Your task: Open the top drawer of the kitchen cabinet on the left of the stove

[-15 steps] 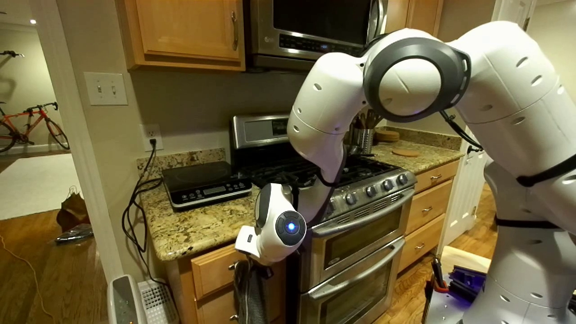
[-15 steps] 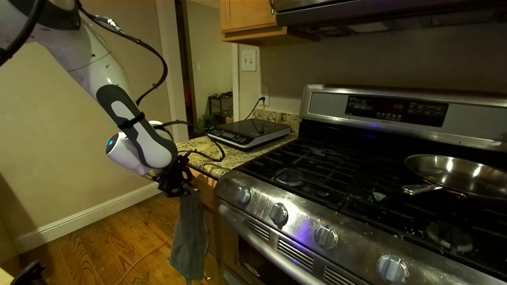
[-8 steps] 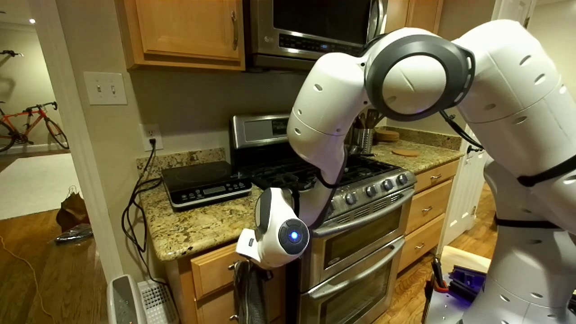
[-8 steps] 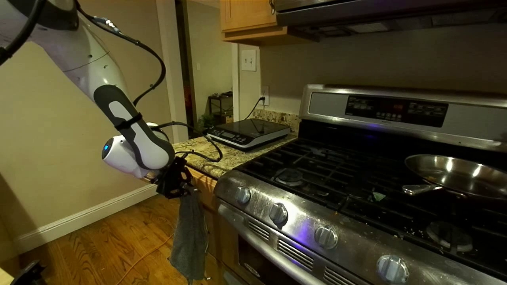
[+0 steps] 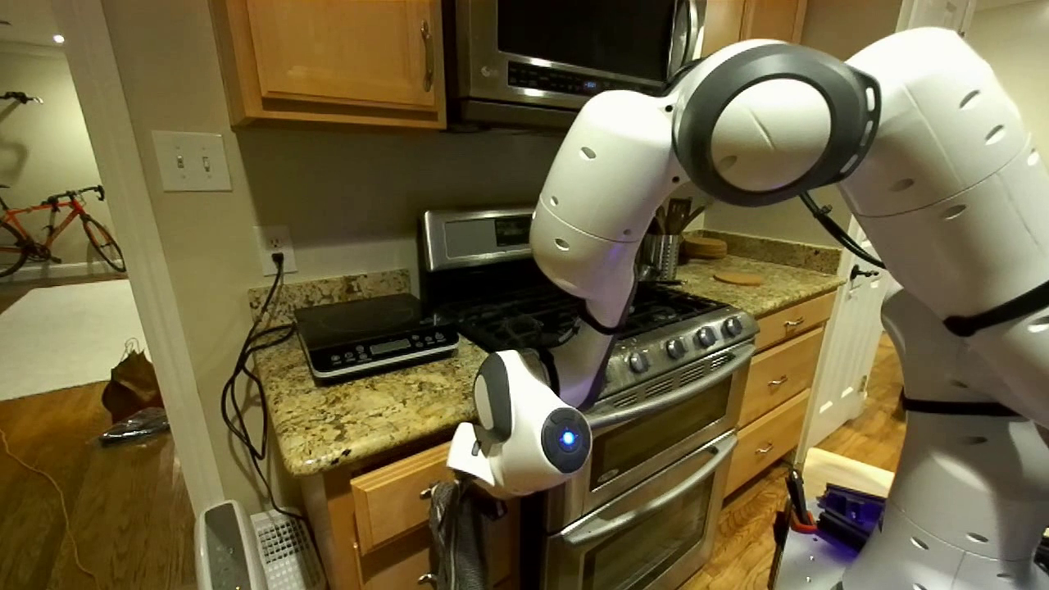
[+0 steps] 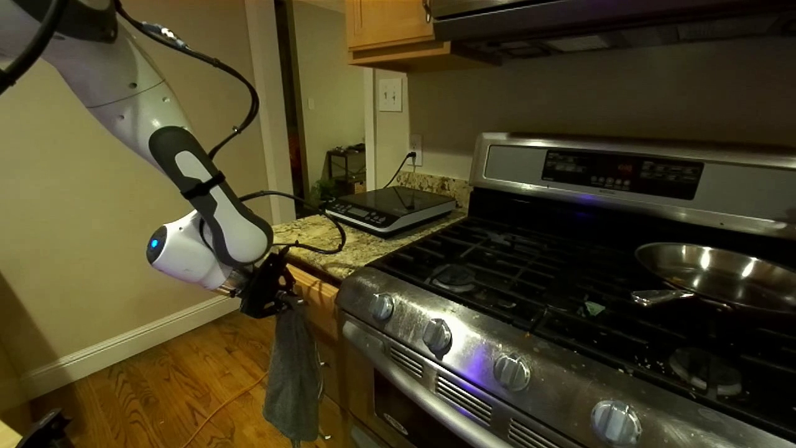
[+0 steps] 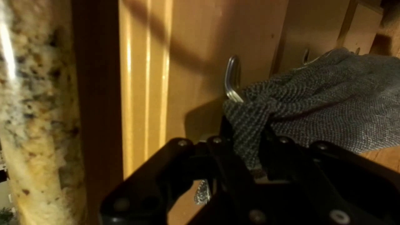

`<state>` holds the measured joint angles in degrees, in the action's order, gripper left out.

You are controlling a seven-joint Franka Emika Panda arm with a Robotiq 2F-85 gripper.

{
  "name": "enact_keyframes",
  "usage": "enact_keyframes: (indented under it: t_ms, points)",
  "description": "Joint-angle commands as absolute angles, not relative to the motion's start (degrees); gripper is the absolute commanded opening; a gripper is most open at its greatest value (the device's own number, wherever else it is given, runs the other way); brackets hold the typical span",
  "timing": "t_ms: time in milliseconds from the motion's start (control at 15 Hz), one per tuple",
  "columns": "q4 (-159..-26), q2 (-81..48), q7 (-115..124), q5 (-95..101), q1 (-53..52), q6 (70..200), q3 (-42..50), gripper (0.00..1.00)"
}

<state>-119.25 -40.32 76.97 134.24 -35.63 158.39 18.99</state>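
Note:
The top drawer [image 5: 397, 497] of the light-oak kitchen cabinet [image 5: 325, 512] stands slightly out under the granite top [image 5: 361, 422]; it also shows in the wrist view [image 7: 200, 40], with a dark gap beside the granite. Its metal handle [image 7: 232, 73] runs into a grey towel [image 7: 312, 103] draped over it. My gripper [image 7: 245, 132] is shut on the towel where it wraps the handle; that part of the handle is hidden. In an exterior view my gripper [image 6: 283, 298] is at the drawer front, with the towel [image 6: 292, 379] hanging below. The stove [image 6: 407, 322] stands right of the cabinet.
A black induction cooktop [image 5: 369, 332] sits on the granite, its cord [image 5: 246, 410] hanging at the left. A steel pan [image 6: 727, 274] is on the burners. A white appliance [image 5: 229, 541] stands on the floor left of the cabinet. The oven handle [image 5: 672, 393] juts out beside the arm.
My wrist has moved back from the cabinet. The drawer front and the towel have come out a little with it. The gripper stays shut on the towel.

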Motion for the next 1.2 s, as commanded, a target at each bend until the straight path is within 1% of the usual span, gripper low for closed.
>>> enact_keyframes:
  t_ms: [0,133,200,267,533,600,667,733,800,1067,1133]
  points:
    - [-128.86,-33.67,83.74,141.82,-36.86,159.65,13.41,0.08]
    - [-133.38,-30.63,85.55,143.7,-37.27,159.78,11.27,0.08]
    - [-135.61,-28.43,80.6,142.22,-29.94,157.85,3.72,0.08]
    - [-136.85,-27.85,80.61,142.17,-28.4,158.33,1.4,0.08]
    - [-141.36,-25.97,75.93,139.98,-15.29,158.75,-11.62,0.09]
    - [-142.06,-25.48,75.17,140.16,-13.09,158.86,-13.6,0.46]
    - [-142.77,-24.77,73.56,139.18,-11.41,158.52,-14.86,0.45]
    - [-143.43,-23.99,72.14,138.55,-9.94,158.31,-16.09,0.47]
    - [-143.96,-23.22,70.7,137.9,-8.95,157.95,-17.04,0.54]
    - [-145.31,-20.91,63.82,134.56,-7.34,157.78,-18.89,0.75]
    - [-145.5,-20.4,61.83,133.74,-7.17,157.91,-19.37,0.83]
